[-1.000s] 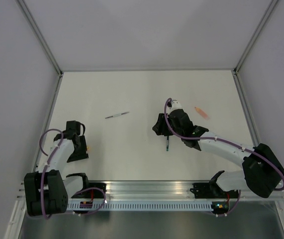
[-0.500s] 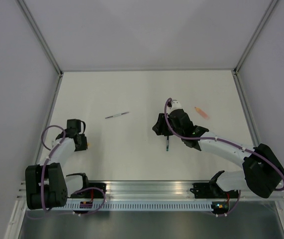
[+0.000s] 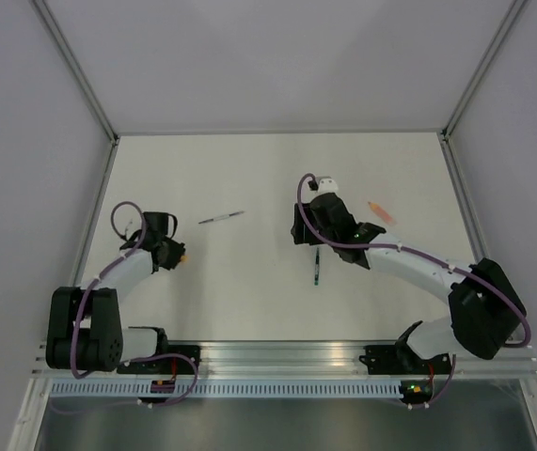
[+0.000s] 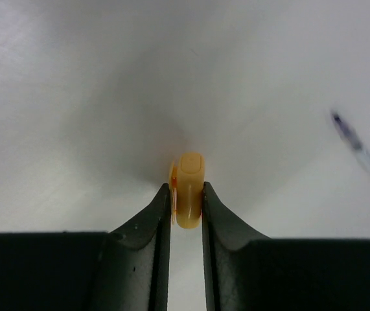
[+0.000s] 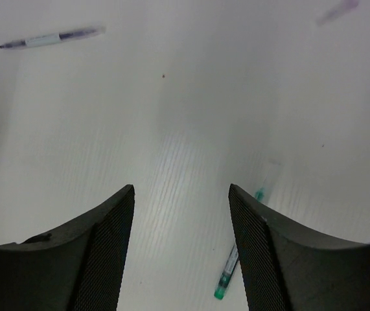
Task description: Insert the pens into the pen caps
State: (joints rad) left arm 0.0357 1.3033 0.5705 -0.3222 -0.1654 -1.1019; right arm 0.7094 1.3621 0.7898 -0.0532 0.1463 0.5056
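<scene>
My left gripper (image 3: 176,254) is shut on a yellow-orange pen cap (image 4: 189,188), which is pinched between the fingertips and held just above the table at the left. A thin silver-grey pen (image 3: 221,217) lies beyond it toward the middle and shows as silver-grey pen (image 4: 359,152) in the left wrist view. My right gripper (image 3: 307,235) hangs open over the table centre with nothing between its fingers (image 5: 107,246). A dark pen with green (image 3: 316,268) lies just near of it, partly behind the right finger as green pen (image 5: 231,269). A pink-orange marker (image 3: 381,212) lies to the right.
White side walls with metal rails (image 3: 89,94) close the table in on three sides. The arm bases and a metal bar (image 3: 287,362) line the near edge. The silver-grey pen (image 5: 48,39) lies far ahead-left in the right wrist view.
The left gripper closed on the yellow-orange cap and carried it rightward and toward the far side. The right gripper drew back toward the far side off the green pen and opened slightly wider.
</scene>
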